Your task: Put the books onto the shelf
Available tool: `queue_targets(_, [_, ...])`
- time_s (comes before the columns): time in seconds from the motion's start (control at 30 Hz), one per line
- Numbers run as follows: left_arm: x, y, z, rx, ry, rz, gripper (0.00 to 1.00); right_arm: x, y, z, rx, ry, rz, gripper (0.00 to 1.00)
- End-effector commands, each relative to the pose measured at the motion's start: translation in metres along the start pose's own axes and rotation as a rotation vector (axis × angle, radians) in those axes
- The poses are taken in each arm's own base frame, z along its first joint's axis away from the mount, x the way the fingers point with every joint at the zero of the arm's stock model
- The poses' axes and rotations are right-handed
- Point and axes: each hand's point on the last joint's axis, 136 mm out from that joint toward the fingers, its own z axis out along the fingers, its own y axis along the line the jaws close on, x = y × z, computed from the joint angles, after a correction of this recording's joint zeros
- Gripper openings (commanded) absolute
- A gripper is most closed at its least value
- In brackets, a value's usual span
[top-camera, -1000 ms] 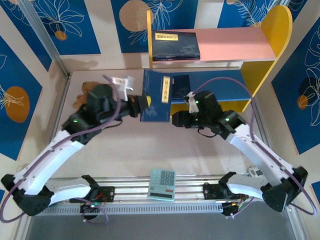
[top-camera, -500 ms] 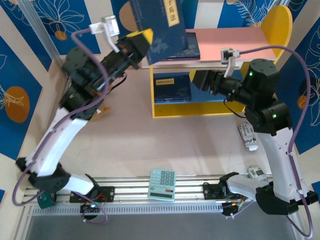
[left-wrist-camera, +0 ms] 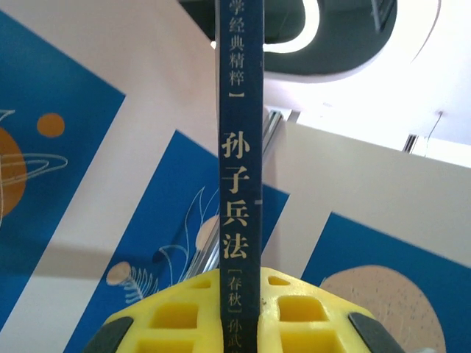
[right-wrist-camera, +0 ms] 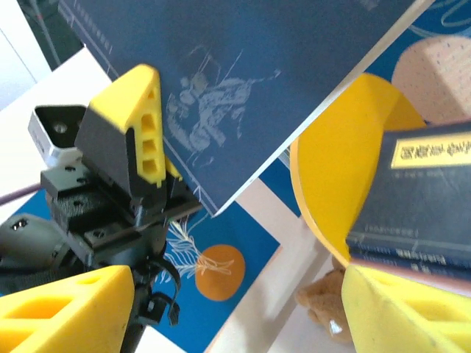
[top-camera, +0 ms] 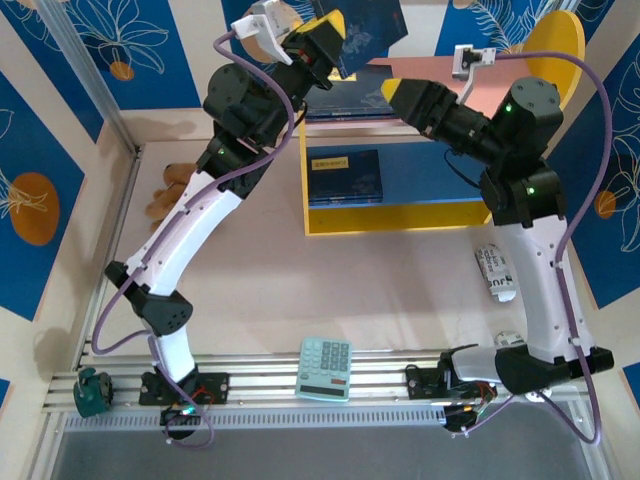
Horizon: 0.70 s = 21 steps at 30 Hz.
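Two-tier shelf (top-camera: 400,218): yellow side panels, one rounded; pink top board, blue lower board; standing upright. Thin dark navy-blue books with yellow title labels: small flat stack (top-camera: 350,100) on the pink board, single copy (top-camera: 345,178) lying flat on the blue board. Further navy-blue book (top-camera: 372,22), gold characters down its spine, held tilted in the air above the top board.

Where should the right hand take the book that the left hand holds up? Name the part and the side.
Probably the free end of the book, clear of the left hand clamped on its spine. Come from the right, where the open right hand is, closing across the two broad covers, since the book is thin.
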Motion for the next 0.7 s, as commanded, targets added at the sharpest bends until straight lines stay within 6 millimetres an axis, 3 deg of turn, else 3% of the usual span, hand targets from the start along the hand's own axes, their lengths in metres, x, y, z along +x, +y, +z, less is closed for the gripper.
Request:
queue_targets(0.0, [-0.06, -0.034, -0.008, 0.102, -0.206, -0.032, 0.0, -0.026, 0.023, 0.002, -0.081, -0.074, -0.014, 0.77])
queue_targets(0.17, [-0.063, -0.035, -0.009, 0.109, -0.221, -0.056, 0.0, -0.035, 0.015, 0.022, -0.117, -0.099, 0.022, 0.77])
queue_targets(0.4, [-0.06, -0.032, -0.009, 0.104, -0.233, -0.076, 0.0, -0.028, 0.019, 0.05, -0.17, -0.075, 0.004, 0.78])
queue_targets(0.67, [-0.044, -0.017, -0.011, 0.05, -0.251, -0.088, 0.0, -0.024, 0.019, 0.06, -0.19, -0.072, -0.003, 0.77])
